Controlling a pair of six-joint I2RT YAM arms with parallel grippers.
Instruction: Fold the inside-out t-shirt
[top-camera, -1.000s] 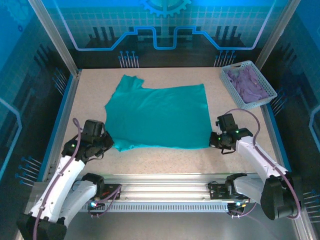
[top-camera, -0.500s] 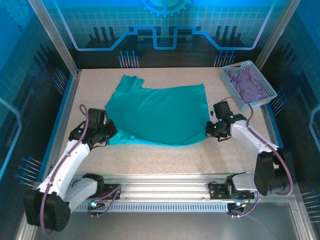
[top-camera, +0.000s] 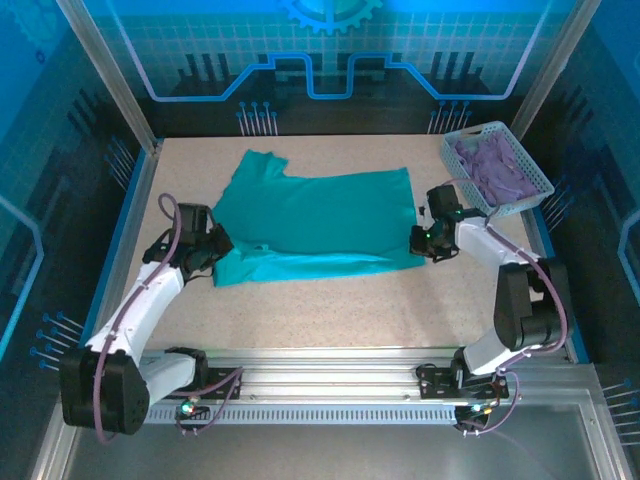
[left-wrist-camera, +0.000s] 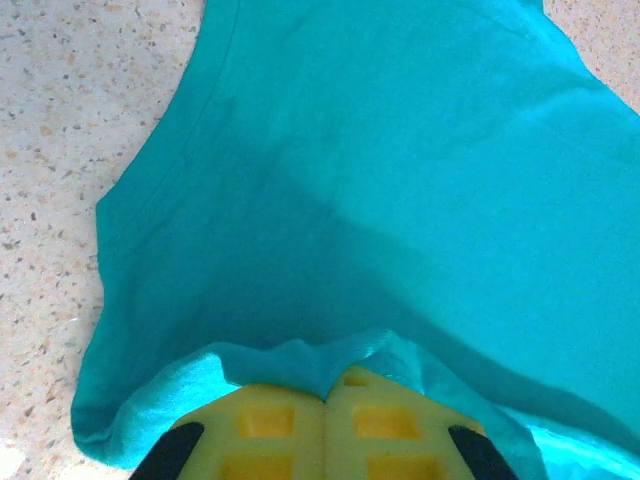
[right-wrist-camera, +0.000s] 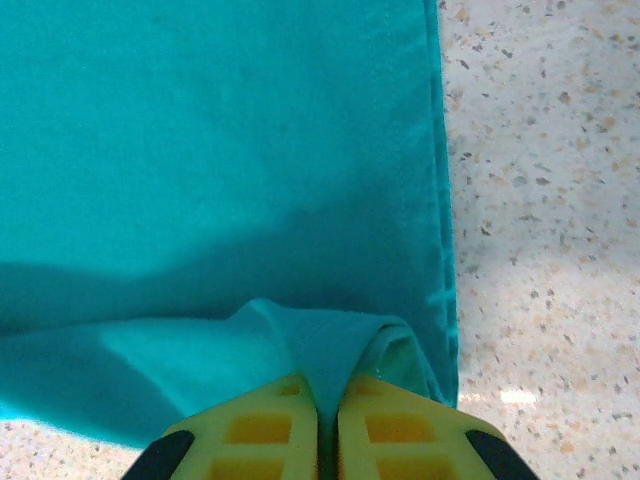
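The t-shirt (top-camera: 320, 210) lies spread across the middle of the table (top-camera: 330, 300), one sleeve pointing to the far left. Its near edge is raised and doubled over the body, so a paler band of fabric runs along the near side between my two grippers.

My left gripper (top-camera: 218, 258) is clenched on the near left corner. In the left wrist view the fabric bunches up out of its tightly pressed fingers (left-wrist-camera: 265, 420). My right gripper (top-camera: 424, 240) is pinched on the near right corner, just inside the side seam. In the right wrist view a ridge of cloth stands up between its fingers (right-wrist-camera: 385, 425).

I judge that the first fold is under way, not finished. The near half is lifted and partly carried across, but I have not laid it flat or let it go. The sleeve sticks out unfolded, and the shirt is far from a compact bundle. As I read it, I have to set this fold down, square the edges, tuck the sleeve, and fold at least once more.

Counting: one t-shirt, two grippers, both holding it. Well apart, at the far right corner, stands one basket (top-camera: 543, 186) with purple cloth (top-camera: 495, 165) heaped inside. I cannot tell how many pieces that heap holds.
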